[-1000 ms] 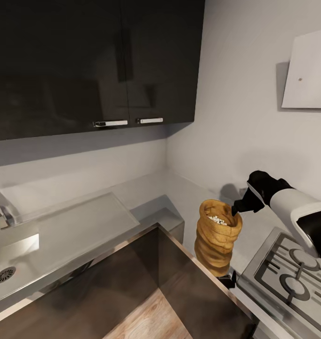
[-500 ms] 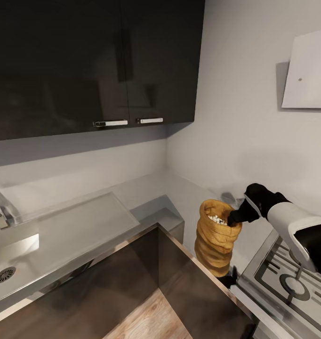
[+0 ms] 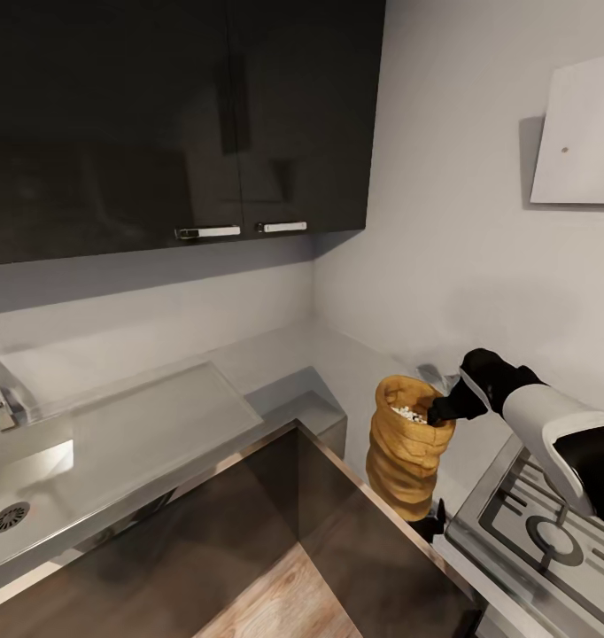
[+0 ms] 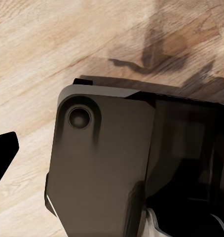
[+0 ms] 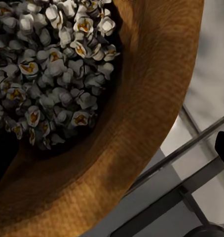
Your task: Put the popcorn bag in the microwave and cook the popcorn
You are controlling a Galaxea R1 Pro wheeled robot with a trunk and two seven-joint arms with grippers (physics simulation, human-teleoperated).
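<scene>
Seemingly parted, right gripper [image 3: 439, 409] jaws straddling the popcorn bag [image 3: 406, 447] rim, popcorn [image 5: 53, 64] inside, left gripper unclear.

Right arm [image 3: 550, 424]: smooth white shell, ending in a black wrist and black gripper [image 3: 441, 409]. A dark grey rounded housing [image 4: 102, 168] with a circular recess is seen.

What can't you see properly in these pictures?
- Head view: the right gripper is at the popcorn bag rim; its fingertips are too dark and small to tell if they grip.
- Head view: the bag's foot is hidden behind the countertop edge.
- Right wrist view: the popcorn is cut off by the frame.
</scene>
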